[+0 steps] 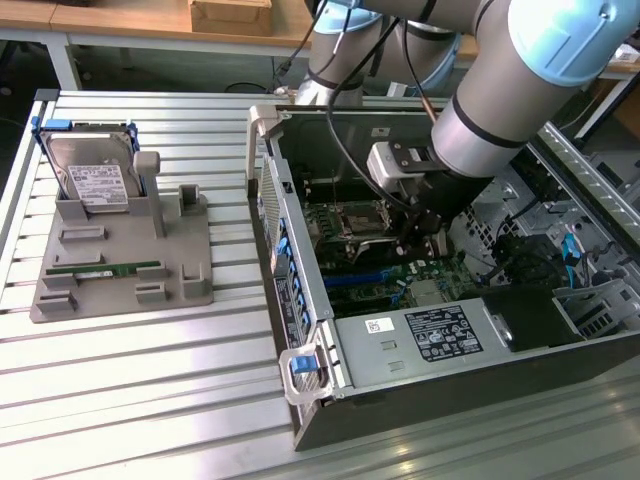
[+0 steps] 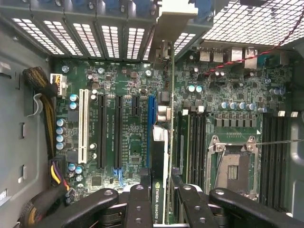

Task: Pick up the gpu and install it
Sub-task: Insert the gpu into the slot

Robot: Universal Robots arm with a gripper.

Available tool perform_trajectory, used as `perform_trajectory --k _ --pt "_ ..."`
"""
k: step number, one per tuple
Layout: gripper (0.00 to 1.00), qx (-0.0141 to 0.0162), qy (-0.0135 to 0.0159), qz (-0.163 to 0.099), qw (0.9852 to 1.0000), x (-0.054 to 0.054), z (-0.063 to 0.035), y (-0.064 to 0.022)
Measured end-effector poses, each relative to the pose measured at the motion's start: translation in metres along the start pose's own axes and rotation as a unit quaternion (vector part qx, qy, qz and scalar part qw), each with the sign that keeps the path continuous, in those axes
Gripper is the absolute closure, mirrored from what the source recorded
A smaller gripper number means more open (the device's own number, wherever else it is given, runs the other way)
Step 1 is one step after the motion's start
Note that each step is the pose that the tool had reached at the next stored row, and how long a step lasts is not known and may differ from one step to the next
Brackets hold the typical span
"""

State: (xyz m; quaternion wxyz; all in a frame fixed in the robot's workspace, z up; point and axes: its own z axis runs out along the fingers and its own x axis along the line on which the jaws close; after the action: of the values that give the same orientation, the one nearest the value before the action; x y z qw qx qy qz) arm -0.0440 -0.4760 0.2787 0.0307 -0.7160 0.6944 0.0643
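Observation:
The gpu (image 2: 160, 156) is a thin dark card with a black "NVIDIA QUADRO" face, seen edge-on between my fingers (image 2: 138, 199). My gripper (image 2: 161, 192) is shut on it. The card hangs upright over the motherboard (image 2: 123, 142), right beside the long blue slot (image 2: 151, 114). Its silver end bracket (image 2: 166, 28) reaches up to the perforated rear slot covers (image 2: 102, 35). In the exterior view my gripper (image 1: 428, 232) is down inside the open computer case (image 1: 300, 330), above the green board; the card itself is partly hidden there by the wrist.
A grey fixture (image 1: 120, 270) on the slatted table at the exterior view's left holds a silver hard drive (image 1: 95, 180) and a green memory stick (image 1: 105, 268). Inside the case are the CPU socket (image 2: 232, 166), black memory slots (image 2: 273, 156), cable bundles (image 2: 40, 95) and the power supply (image 1: 440, 335).

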Motion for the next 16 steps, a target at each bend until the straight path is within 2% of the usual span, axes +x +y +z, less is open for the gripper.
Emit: perform_trajectory --k 4,7,9,11,12,13,16 --pt "0.73 0.0000 0.0001 0.000 1.0000 0.0003 0.0035 0.0067" --pt "0.73 0.0000 0.0000 0.000 1.0000 0.0003 0.0040 0.0074" --pt "0.73 0.0000 0.0015 0.000 1.0000 0.0006 0.0041 0.0074" --pt "0.73 -0.0006 0.0146 0.000 0.9999 0.0006 0.0040 0.0075" --pt "0.73 -0.0006 0.0183 0.000 0.9998 0.0006 0.0041 0.0074" --pt "0.73 -0.0007 0.0194 0.000 0.9998 0.0006 0.0040 0.0074" --pt "0.73 -0.0007 0.0189 0.000 0.9998 0.0005 0.0046 0.0083"
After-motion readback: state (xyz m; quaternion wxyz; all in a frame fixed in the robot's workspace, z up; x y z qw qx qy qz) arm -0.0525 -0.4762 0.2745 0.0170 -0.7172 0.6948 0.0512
